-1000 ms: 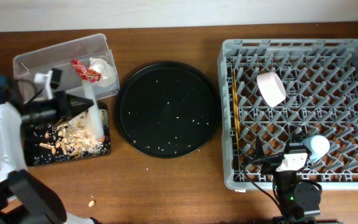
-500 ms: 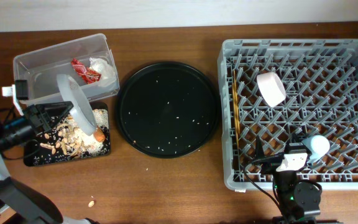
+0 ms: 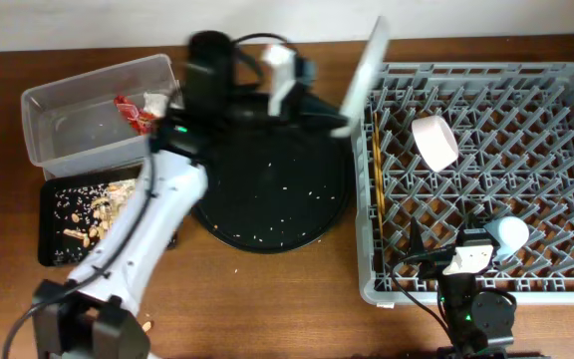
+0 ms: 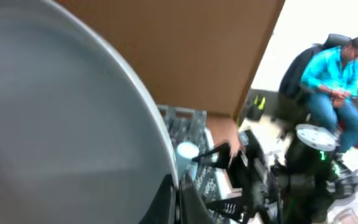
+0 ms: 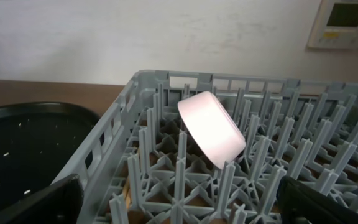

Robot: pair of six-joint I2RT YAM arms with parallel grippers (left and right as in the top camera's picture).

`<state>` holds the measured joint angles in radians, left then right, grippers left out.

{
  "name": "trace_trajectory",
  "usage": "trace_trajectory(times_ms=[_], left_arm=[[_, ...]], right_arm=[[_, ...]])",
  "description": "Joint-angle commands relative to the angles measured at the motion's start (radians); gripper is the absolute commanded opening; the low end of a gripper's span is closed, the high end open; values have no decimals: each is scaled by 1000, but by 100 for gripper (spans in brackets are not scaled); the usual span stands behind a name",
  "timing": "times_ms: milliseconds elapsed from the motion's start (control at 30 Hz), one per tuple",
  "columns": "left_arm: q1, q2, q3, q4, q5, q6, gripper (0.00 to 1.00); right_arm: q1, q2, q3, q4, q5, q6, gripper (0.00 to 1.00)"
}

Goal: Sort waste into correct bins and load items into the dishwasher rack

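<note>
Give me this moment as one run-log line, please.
left claw: shut on plate, on edge above rack rim | right claw: open | bowl, cup, chopsticks in rack

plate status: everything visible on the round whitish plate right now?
The round whitish plate looks smooth and pale grey-white, with a shallow dished face and a thin rim. The face in the left wrist view shows no food. It stands nearly on edge: overhead it is a thin slanted sliver, slightly blurred, above the left wall of the large grey plastic dishwasher rack. The left gripper pinches its lower rim between its fingers. Whether it touches the rack cannot be told.
</note>
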<state>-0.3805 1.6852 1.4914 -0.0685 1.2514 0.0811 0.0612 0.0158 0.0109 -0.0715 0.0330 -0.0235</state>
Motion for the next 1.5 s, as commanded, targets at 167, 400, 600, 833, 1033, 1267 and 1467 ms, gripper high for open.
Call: trace_trajectory(times_ms=[167,400,600,833,1033,1267,1467], left_arm=[[-214,266,6,373,-448,-1064,0],[-176,366,6,461,-457,-1067,1],[-145,366,6,364,-438,-988,1],[-104,259,7,-10,-547,-591,99],[29,-122,7,-640,-863,-281,99],[79,-503,3,-1040,-1242,-182,100],[159,-777,-277,-820,-1300,5,100]], right_arm=[[-5,-7,-5,-7,4,5,98],[-5,-7,-5,-7,4,5,98],[-5,-7,-5,-8,4,5,98],[-5,-7,-5,-8,4,5,98],[-5,-7,-5,-7,4,5,98],[-5,-7,-5,-7,4,5,98],[-5,-7,-5,-7,4,5,98]])
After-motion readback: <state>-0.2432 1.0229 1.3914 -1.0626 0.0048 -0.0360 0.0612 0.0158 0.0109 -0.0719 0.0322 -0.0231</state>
